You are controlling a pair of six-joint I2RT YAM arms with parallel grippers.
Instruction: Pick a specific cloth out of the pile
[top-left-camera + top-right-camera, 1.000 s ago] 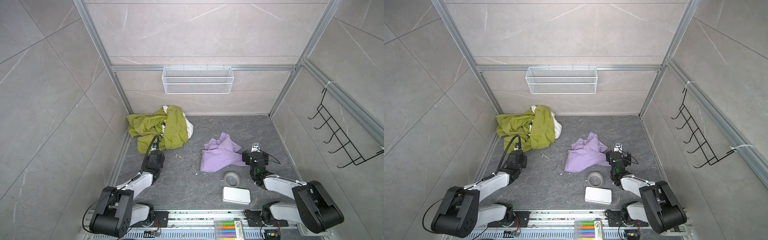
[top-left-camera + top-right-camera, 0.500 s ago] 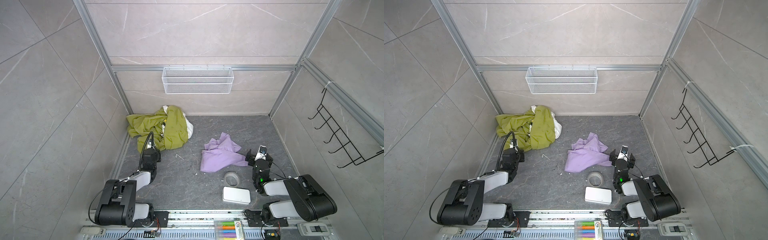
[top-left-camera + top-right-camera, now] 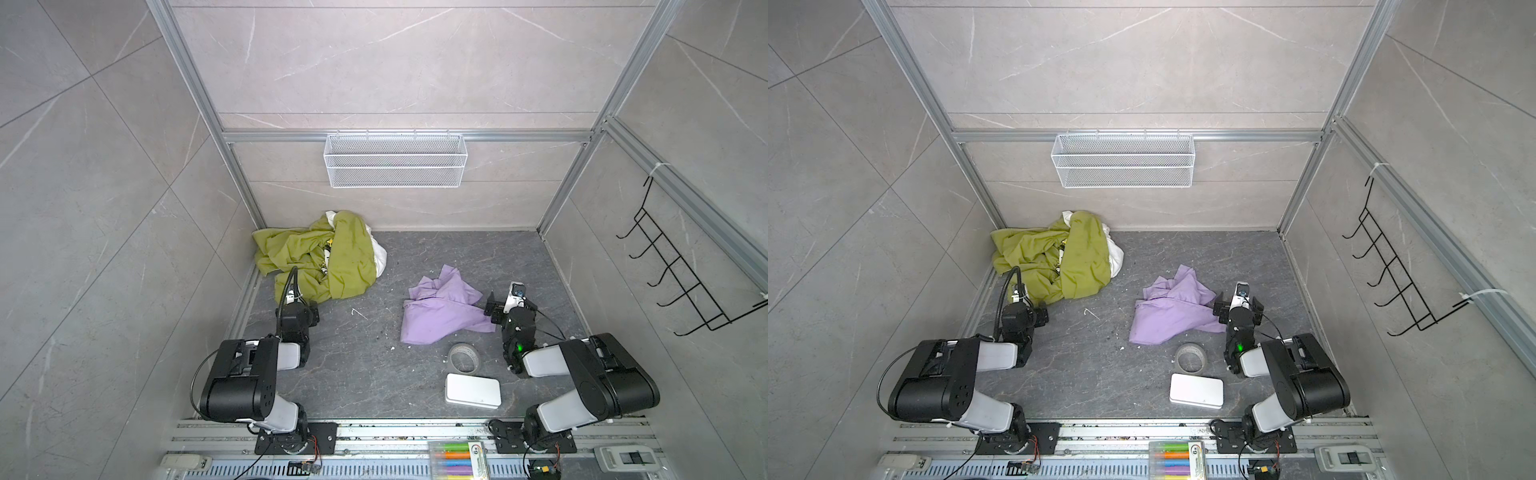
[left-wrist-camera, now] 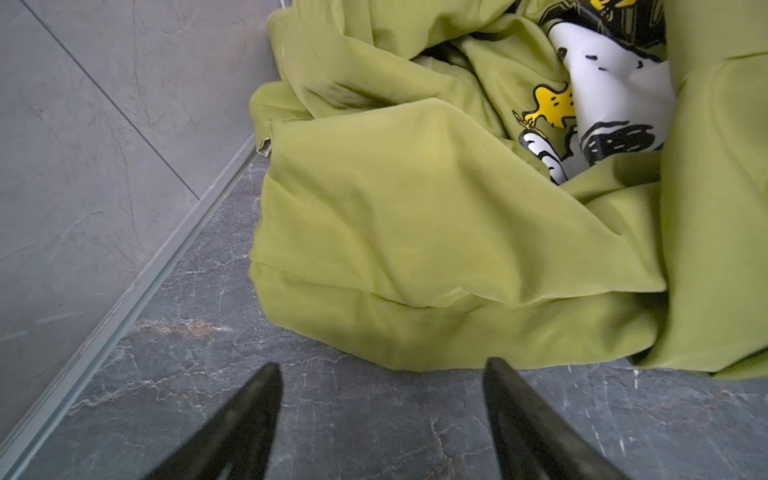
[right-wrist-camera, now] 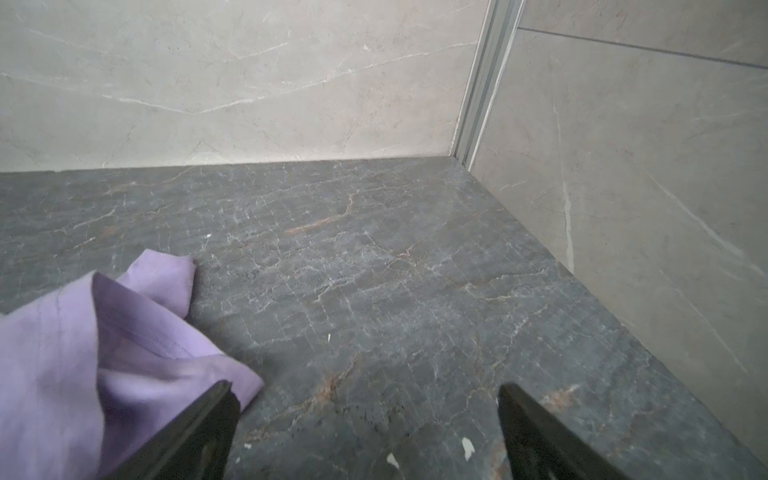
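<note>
On floor [image 3: 374, 374]: the cloth [image 3: 440, 311] lay apart from the pile [image 3: 316, 257]; left gripper [image 4: 381, 363] and right gripper [image 5: 365, 385] gaped (nothing held).

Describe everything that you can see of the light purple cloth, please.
The light purple cloth is plain, thin, soft-looking fabric with a stitched hem. It lies crumpled and partly folded on the dark grey floor, clearly apart from the green and white pile. Nothing holds it: the open right end effector stands at its edge, one finger beside a corner; whether they touch cannot be told.
</note>
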